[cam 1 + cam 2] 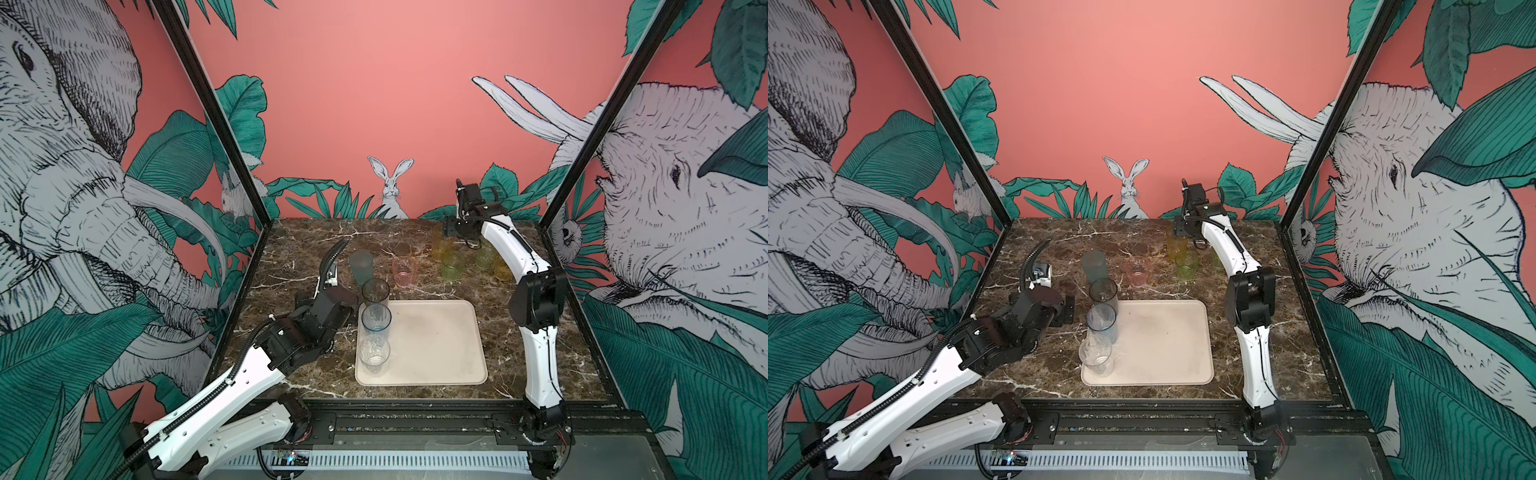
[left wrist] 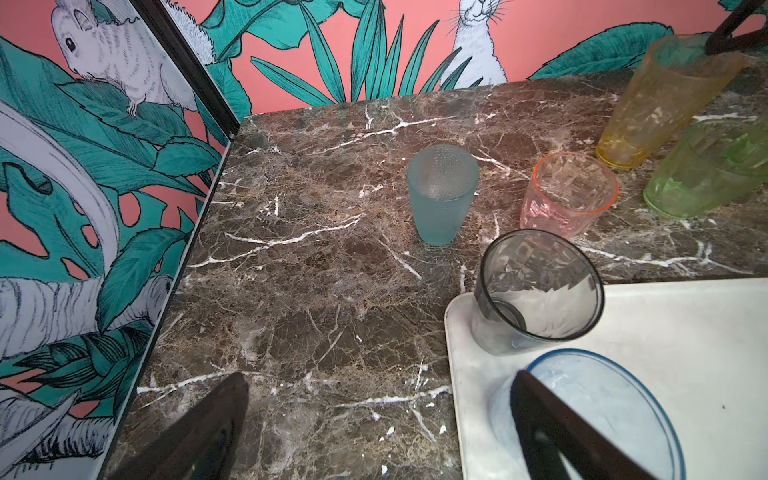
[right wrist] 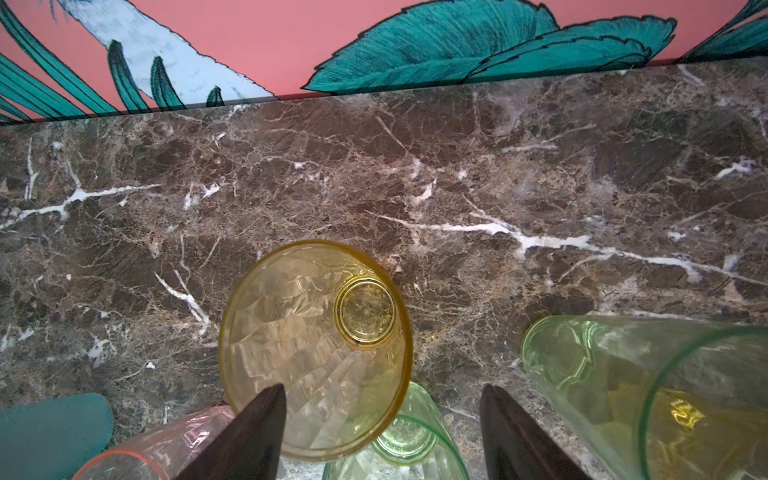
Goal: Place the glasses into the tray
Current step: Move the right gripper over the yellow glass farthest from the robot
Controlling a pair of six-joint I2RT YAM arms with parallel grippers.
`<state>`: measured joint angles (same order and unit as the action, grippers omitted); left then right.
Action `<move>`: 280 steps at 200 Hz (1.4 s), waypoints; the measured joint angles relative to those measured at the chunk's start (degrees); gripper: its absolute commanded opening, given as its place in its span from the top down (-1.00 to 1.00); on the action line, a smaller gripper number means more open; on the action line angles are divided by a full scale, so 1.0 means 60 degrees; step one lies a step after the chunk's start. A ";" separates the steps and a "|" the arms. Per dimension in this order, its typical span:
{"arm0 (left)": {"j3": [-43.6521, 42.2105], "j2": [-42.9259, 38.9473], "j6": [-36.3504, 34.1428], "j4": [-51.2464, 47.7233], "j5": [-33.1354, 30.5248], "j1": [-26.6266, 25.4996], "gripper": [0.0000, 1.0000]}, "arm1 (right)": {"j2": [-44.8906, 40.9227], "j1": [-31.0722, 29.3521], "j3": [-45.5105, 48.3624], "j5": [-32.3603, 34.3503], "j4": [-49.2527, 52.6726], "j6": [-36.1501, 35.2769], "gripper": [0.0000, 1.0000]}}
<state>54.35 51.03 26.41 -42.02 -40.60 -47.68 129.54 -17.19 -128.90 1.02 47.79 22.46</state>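
My right gripper [image 3: 384, 386], jaws spread, hangs over the amber tumbler [image 3: 316, 349] at 12 o'clock from the tray [image 1: 436, 345]; my left gripper [image 2: 379, 375] is spread wide.

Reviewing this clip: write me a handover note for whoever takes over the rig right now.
Left claw: open, empty, beside the flat cream rectangular tray.
Right claw: open at the rim of the tall amber see-through tumbler, not gripping.
Done: smoky grey tumbler, blue-tinted tumbler and clear tumbler stand along the tray's left edge.
Left: the amber one, frosted teal tumbler, short pink tumbler and green tumblers, all on the brown marble table.
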 measured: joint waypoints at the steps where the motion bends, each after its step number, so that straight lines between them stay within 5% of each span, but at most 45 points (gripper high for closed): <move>1: -0.0004 0.0004 0.0004 -0.0004 0.0007 0.0000 -0.99 | 0.0004 0.0004 -0.0007 0.0000 0.0004 -0.0004 -0.44; 79: -0.0087 0.0193 0.0146 0.0073 0.0342 0.0000 -0.99 | 0.0637 0.0127 -0.0299 -0.0401 0.0149 0.0058 -0.01; 231: -0.0080 0.0579 0.0073 0.0299 0.0517 0.0040 -0.99 | 0.0780 0.0138 -0.0299 -0.0718 -0.0102 0.0229 0.43; 280: -0.0080 0.0619 0.0066 0.0353 0.0590 0.0040 -0.99 | 0.0871 0.0142 -0.0335 -0.0787 -0.0117 0.0226 0.72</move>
<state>53.87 54.74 26.81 -39.90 -37.06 -47.44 134.76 -16.34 -130.91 -3.70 47.09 23.81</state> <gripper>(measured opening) 0.995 0.169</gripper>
